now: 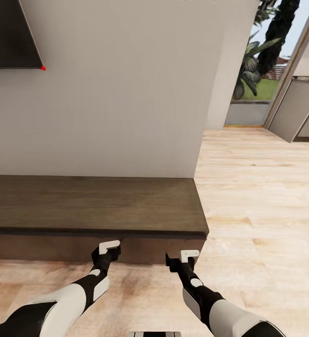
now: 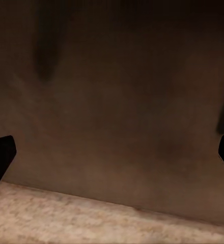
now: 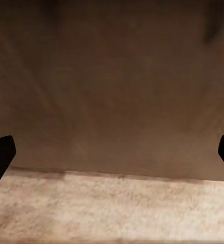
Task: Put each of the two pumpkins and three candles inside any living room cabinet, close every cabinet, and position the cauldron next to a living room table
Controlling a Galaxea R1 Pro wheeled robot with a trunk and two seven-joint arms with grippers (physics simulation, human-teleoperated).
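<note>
From the head view, the long, low dark-brown cabinet (image 1: 93,206) stands against a pale wall (image 1: 117,93), its flat top bare and its front closed, with its right end stopping just short of the open light wood floor (image 1: 262,206). Both arms reach forward and down toward the cabinet's front: the left gripper (image 1: 108,248) sits close before the front panel near the middle of the picture, and the right gripper (image 1: 185,259) sits near the cabinet's right end, just beside the front. A dark screen (image 1: 9,32) hangs on the wall at upper left, and a doorway at upper right opens on green plants (image 1: 260,51). In the left wrist view, the left gripper's two dark fingertips (image 2: 0,157) stand wide apart at the picture's edges, with nothing between them; the cabinet's brown front (image 2: 117,112) lies straight ahead, meeting the floor (image 2: 91,218). In the right wrist view, the right gripper's fingertips (image 3: 0,155) are likewise spread wide and hold nothing, and they face the same brown front (image 3: 117,91) above a strip of floor (image 3: 112,208).
</note>
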